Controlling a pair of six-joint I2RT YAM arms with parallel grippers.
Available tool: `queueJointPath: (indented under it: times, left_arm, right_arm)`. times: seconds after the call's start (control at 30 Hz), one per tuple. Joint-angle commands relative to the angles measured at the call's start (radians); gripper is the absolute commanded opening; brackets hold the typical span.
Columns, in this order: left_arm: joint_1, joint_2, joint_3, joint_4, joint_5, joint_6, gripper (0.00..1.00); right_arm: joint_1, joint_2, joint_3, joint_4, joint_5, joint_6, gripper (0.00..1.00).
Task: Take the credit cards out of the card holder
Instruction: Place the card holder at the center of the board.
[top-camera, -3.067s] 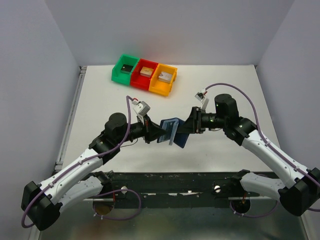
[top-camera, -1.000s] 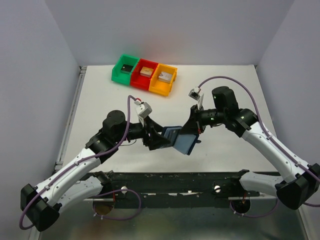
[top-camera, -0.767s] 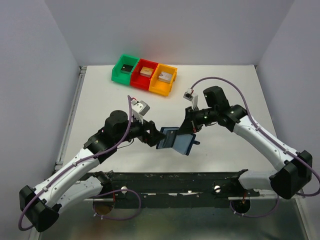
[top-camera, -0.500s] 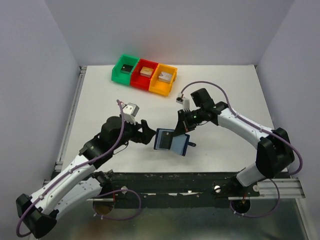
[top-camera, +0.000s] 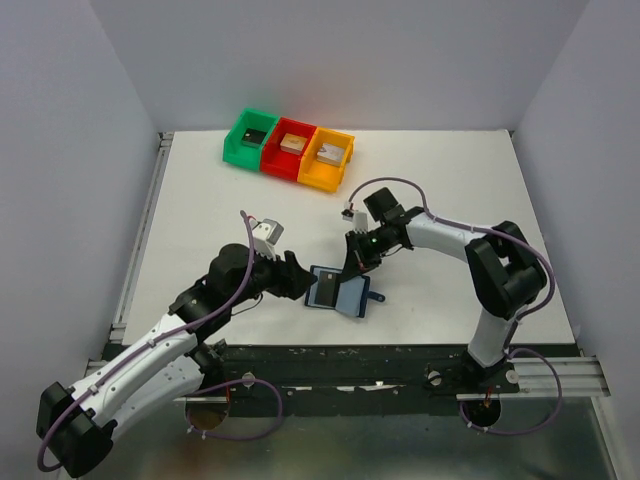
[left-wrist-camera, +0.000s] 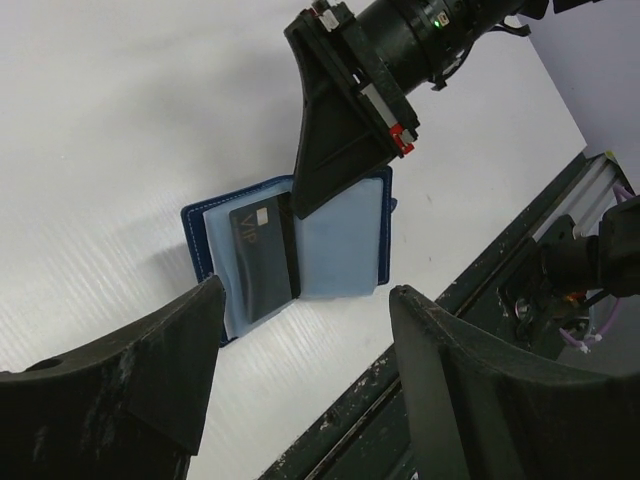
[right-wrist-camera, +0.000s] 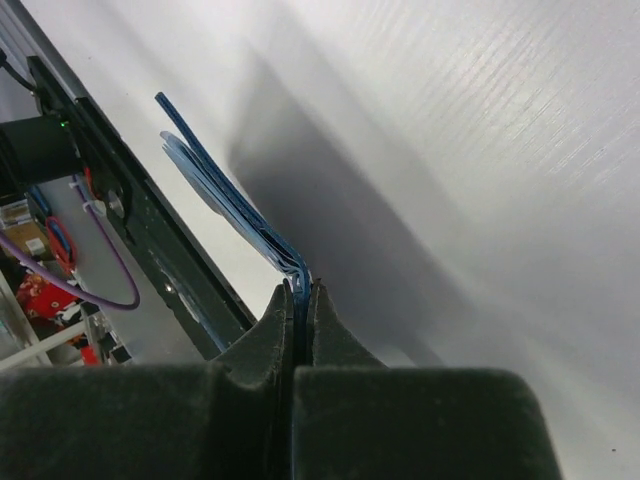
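So the card holder (top-camera: 337, 291) is lying open on the desk (top-camera: 200, 220), near the front edge and about in the middle, between the two arms. The pale blue sleeve pages face up. In the left wrist view you can see one black card (left-wrist-camera: 262, 262) with "VIP" on it. It's fully seated in the left-hand page, nothing sticking out.

Your right fingers (left-wrist-camera: 335, 150) come down right at the fold of the holder, just beside that card's right edge. The right wrist view shows them pinched shut on a thin blue leaf of the holder, not on a card.

Your left fingers (left-wrist-camera: 130, 375) are spread wide with nothing in them. They're just to the left of the holder and pointed at it, not touching it as far as I can tell.

Progress-wise, I'd say you're basically at zero. There's no loose card anywhere on the desk. The green, red and orange bins (top-camera: 290, 148) at the far side only have small blocks in them.

I can't see whether more cards sit under the other pages. My guess is everything's left to do. The holder is pinned open and the black card is the obvious first pull.
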Motion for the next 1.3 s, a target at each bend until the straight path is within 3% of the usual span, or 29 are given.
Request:
queueJointPath:
  times: [0.0, 0.17, 0.53, 0.7, 0.97, 1.13, 1.27]
  left_arm:
    - [0.002, 0.028, -0.007, 0.067, 0.066, -0.022, 0.78]
    - [0.003, 0.033, -0.010, 0.059, 0.054, -0.021, 0.78]
    - [0.003, 0.050, -0.004, 0.044, 0.042, -0.013, 0.80]
    - [0.002, 0.047, 0.001, 0.036, 0.037, -0.011, 0.81]
    - [0.003, 0.082, 0.007, 0.045, 0.025, -0.021, 0.80]
    - [0.003, 0.148, 0.013, 0.082, -0.024, -0.062, 0.72]
    - [0.003, 0.220, 0.018, 0.101, -0.092, -0.097, 0.47]
  right_arm:
    - [0.004, 0.049, 0.056, 0.003, 0.018, -0.023, 0.00]
    - [0.004, 0.110, 0.111, -0.037, 0.026, -0.037, 0.04]
    - [0.004, 0.136, 0.169, -0.107, 0.087, -0.042, 0.48]
    - [-0.002, 0.097, 0.211, -0.170, 0.196, -0.031, 0.58]
    - [-0.007, -0.104, 0.216, -0.236, 0.457, -0.013, 0.58]
    - [0.012, -0.250, 0.012, 0.052, 0.197, 0.133, 0.43]
    - [0.067, -0.232, -0.126, 0.326, 0.091, 0.323, 0.34]
